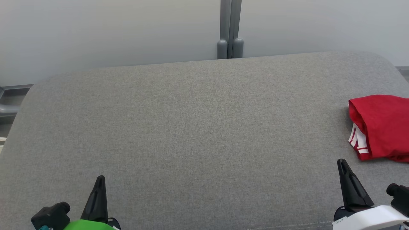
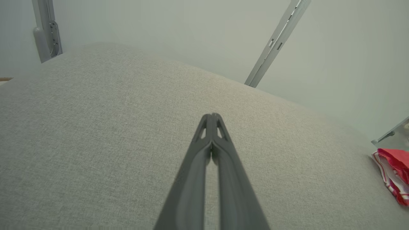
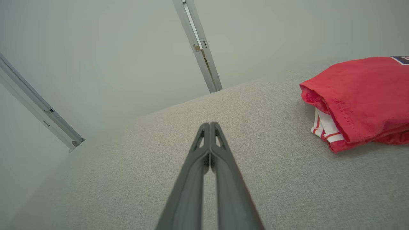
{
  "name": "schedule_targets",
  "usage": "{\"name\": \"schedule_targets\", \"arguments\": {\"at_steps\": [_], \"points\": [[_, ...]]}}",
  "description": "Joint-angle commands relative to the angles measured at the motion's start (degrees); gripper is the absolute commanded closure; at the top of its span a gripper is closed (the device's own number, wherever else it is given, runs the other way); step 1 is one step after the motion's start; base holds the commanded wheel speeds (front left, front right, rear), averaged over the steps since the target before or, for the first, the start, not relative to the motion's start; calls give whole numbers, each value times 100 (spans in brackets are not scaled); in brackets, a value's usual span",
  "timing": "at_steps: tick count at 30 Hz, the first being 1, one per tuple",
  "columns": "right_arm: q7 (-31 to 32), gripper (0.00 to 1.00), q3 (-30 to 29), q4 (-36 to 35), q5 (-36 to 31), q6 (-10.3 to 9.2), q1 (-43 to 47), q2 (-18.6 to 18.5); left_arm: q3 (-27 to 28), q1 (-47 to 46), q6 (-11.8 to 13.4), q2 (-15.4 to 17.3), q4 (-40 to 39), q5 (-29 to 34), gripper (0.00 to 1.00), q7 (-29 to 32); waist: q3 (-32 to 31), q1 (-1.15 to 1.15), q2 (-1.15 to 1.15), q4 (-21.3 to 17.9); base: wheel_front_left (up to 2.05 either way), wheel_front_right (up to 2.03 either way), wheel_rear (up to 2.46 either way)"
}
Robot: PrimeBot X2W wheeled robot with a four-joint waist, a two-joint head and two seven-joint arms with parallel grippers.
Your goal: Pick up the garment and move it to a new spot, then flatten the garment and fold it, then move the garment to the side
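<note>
The garment [image 1: 381,126] is red with white striped trim, folded into a compact bundle at the far right of the grey cushioned surface [image 1: 198,127], partly cut off by the head view's right edge. It also lies at the right edge of the left wrist view as the garment [image 2: 394,171], and at the upper right of the right wrist view as the garment [image 3: 361,95]. My right gripper [image 1: 342,163] is shut and empty, a little below and left of the bundle, apart from it. My left gripper [image 1: 100,178] is shut and empty at the lower left. Both fingertip pairs meet, left gripper [image 2: 211,115], right gripper [image 3: 209,124].
A pale wall with a grey vertical post [image 1: 230,28] stands behind the surface's far edge. The surface's rounded corners fall away at the far left [image 1: 35,89] and far right. Grey metal rails [image 3: 198,44] cross the wrist views against the wall.
</note>
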Motion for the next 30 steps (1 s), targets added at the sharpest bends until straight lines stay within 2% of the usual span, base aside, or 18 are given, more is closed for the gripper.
{"name": "schedule_targets", "arguments": {"at_steps": [1,30], "points": [[-50,100,8,-121,293,-2,20,-69,113,34,-62,-10,-137,-231,100,48,2,0,0,-1,0,0,0],[60,100,84,-228,2869,-3,401,-75,853,485,-582,-434,-490,-2325,100,732,36,0,0,-27,0,0,0]]}}
